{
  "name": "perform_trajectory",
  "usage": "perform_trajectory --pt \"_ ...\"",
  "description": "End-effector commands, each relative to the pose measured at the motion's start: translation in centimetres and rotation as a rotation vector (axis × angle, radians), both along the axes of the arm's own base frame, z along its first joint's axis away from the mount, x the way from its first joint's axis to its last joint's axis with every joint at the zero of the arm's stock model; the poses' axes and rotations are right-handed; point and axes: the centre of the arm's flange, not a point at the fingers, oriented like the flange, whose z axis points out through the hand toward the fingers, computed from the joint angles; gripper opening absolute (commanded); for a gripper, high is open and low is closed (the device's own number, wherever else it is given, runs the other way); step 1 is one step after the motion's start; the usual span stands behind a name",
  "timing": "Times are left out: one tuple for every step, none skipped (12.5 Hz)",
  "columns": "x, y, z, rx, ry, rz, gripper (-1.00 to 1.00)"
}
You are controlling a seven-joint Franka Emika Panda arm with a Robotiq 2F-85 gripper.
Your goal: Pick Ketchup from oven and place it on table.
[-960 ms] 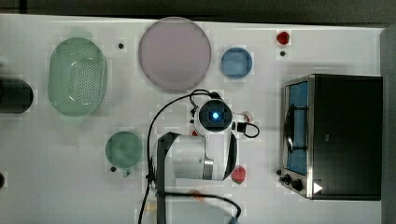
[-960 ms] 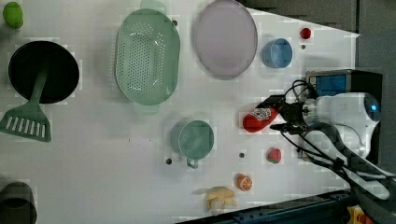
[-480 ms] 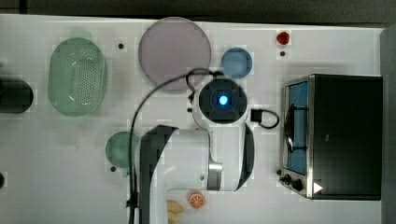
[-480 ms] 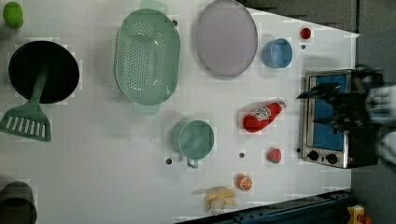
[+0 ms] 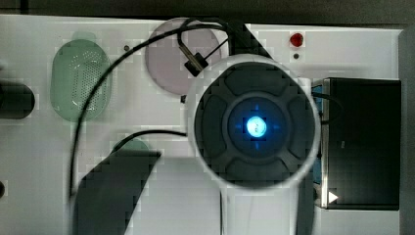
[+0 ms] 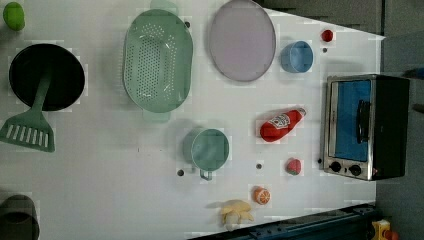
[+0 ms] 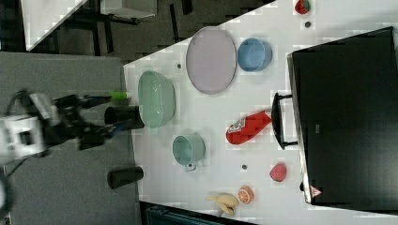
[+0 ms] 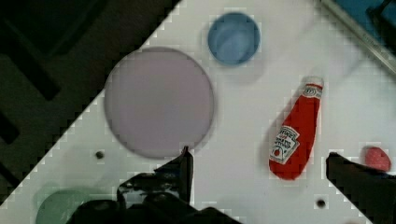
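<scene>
Our gripper (image 8: 259, 163), jaws spread and empty, hangs above the ketchup (image 8: 295, 133) lying flat on the table (image 8: 243, 93); it probably could roll if bumped.

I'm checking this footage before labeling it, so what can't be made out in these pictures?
- Top view: the arm's round wrist housing covers the table's middle, hiding the ketchup.
- Oven: its interior is unreadable through the blue glass in the left view.
- Wrist view: the gripper is cut off by the picture's edge.
</scene>
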Motion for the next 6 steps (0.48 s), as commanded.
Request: perform_trajectory --pt "-0.1 -0.84 -0.16 0.017 0.091 -0.024 1.0" --pt "-0.14 -0.77 -0.22 0.017 0.095 -0.023 1.0" --pt "-0.08 -0.73 -0.38 0.017 0.098 -0.022 1.0" --pt "-0.01 -0.74 -0.53 0.017 0.101 -0.022 1.0" --pt "0.07 -0.74 -0.68 0.017 0.103 -0.022 1.0" --pt "0.12 -0.74 -0.8 0.017 0.106 -0.022 1.0"
